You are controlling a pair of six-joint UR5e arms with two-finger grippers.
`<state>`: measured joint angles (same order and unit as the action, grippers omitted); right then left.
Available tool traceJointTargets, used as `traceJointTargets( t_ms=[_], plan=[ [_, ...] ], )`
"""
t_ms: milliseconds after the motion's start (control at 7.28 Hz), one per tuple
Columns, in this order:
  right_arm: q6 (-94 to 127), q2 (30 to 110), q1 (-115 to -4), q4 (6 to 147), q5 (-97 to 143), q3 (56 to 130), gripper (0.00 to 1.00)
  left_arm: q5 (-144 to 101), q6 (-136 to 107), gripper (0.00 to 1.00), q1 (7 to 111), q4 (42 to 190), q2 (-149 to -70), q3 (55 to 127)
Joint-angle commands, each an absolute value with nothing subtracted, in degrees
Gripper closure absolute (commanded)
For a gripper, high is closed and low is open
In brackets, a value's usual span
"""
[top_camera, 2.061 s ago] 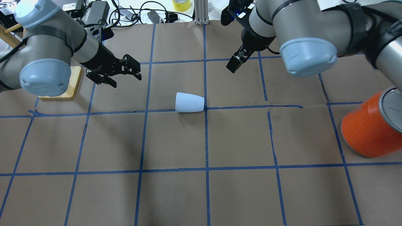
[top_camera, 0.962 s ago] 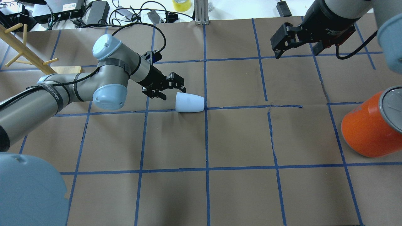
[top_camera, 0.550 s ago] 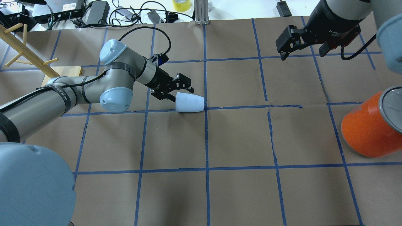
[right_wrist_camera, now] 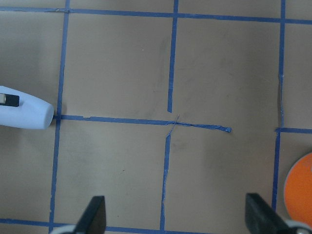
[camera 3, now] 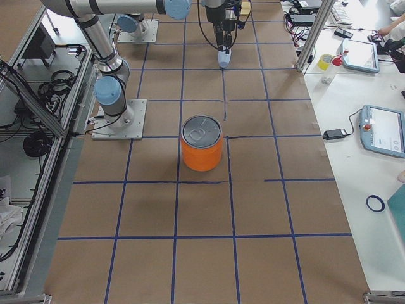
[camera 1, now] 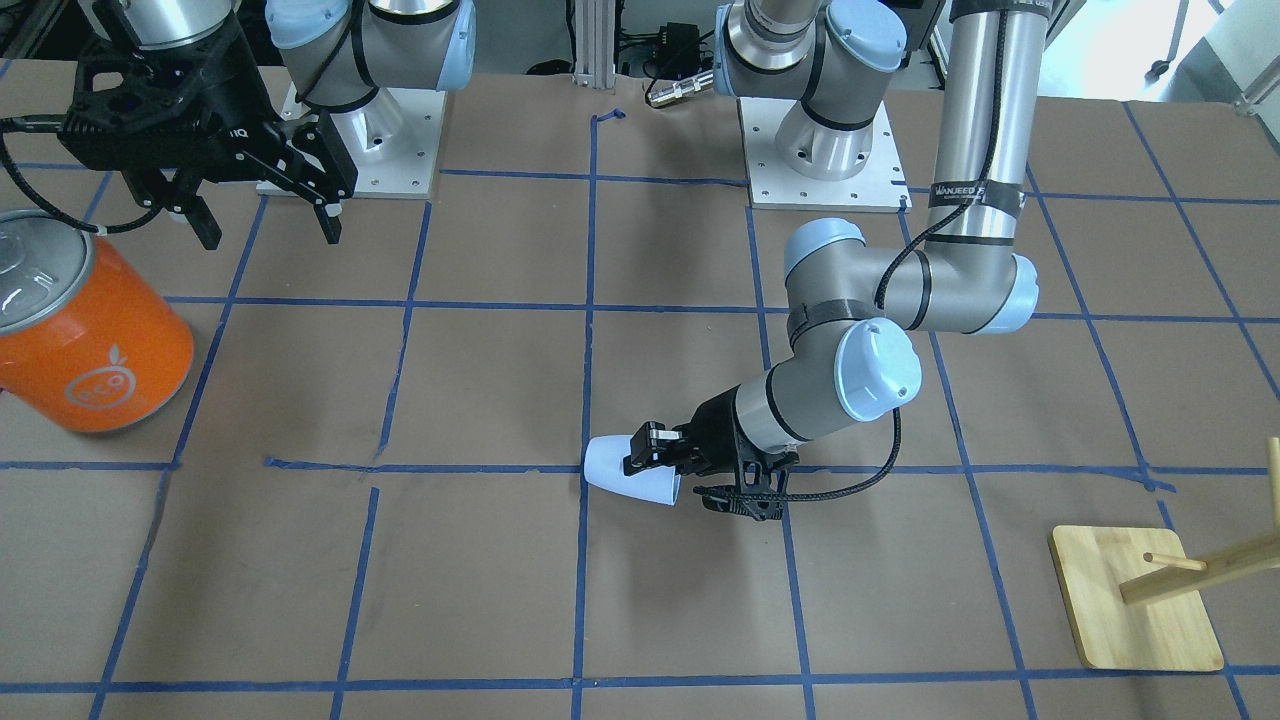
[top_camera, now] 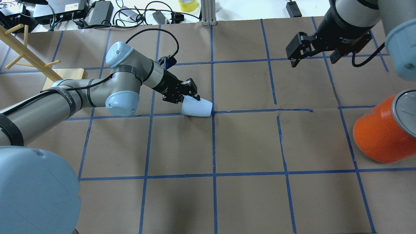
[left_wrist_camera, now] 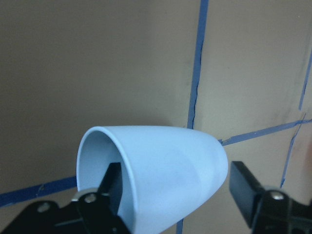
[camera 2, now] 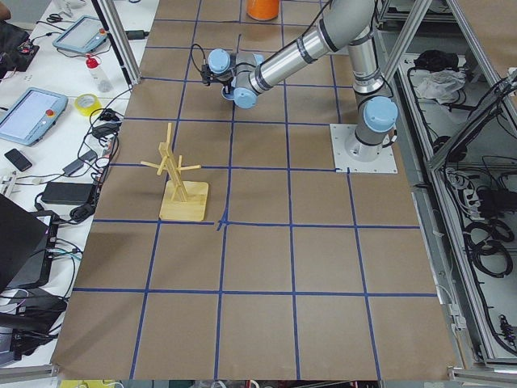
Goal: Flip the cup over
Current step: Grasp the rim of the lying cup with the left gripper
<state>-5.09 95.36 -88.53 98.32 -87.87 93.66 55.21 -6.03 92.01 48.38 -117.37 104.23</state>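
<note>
The cup (top_camera: 199, 109) is a small pale lavender-blue tumbler lying on its side at the table's middle, mouth toward my left arm. It also shows in the front view (camera 1: 622, 473), the left wrist view (left_wrist_camera: 170, 170) and the right wrist view (right_wrist_camera: 29, 113). My left gripper (top_camera: 191, 99) (camera 1: 652, 462) is open at the cup's mouth. In the left wrist view one finger (left_wrist_camera: 113, 187) is inside the cup and the other finger (left_wrist_camera: 243, 191) is outside, apart from its wall. My right gripper (top_camera: 313, 60) (camera 1: 270, 235) is open and empty, high over the far right.
A big orange can (top_camera: 380, 136) (camera 1: 85, 340) with a silver lid stands at the right edge. A wooden peg stand (top_camera: 65, 74) (camera 1: 1135, 600) is at the far left. Cables and boxes lie beyond the table's far edge.
My left gripper has moved right to the cup, and one finger has gone into its mouth. The cup has shifted slightly. My right gripper has moved up and to the right.
</note>
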Motion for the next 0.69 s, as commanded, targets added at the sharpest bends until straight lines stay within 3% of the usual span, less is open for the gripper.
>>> traceJointTargets(
  t_ms=[0, 275, 550],
  plan=[
    [-5.01, 95.45, -88.51, 98.18, -88.07, 93.6, 0.0, 55.98, -5.89, 1.0, 92.02, 48.51, -117.42, 103.8],
    [-5.1, 95.54, -88.51, 98.26, -88.07, 93.6, 0.0, 60.86, -5.89, 1.0, 92.02, 48.86, -116.99, 101.71],
    [-5.1, 95.54, -88.51, 98.26, -88.15, 93.6, 0.0, 71.67, -7.03, 1.0, 92.02, 55.59, -115.76, 92.86]
  ],
)
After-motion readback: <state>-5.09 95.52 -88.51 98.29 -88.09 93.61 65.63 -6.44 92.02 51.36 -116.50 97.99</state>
